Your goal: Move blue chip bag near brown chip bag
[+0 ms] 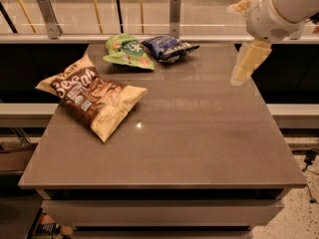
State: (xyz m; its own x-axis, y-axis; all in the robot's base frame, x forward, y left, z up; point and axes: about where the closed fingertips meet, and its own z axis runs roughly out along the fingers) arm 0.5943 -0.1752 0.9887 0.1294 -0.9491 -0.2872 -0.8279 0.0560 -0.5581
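The blue chip bag (169,48) lies at the far edge of the table, crinkled, dark navy with white lettering. The brown chip bag (92,96) lies on the left side of the table, large, with a dark front, white lettering and pale yellow edges. My gripper (235,45) hangs in the air at the upper right, above the table's far right part. It is open and empty. It is to the right of the blue bag and apart from it.
A green snack bag (128,52) lies just left of the blue bag, touching or nearly touching it. The brown table (199,138) has a railing with posts (173,11) behind its far edge. Floor shows at the lower right.
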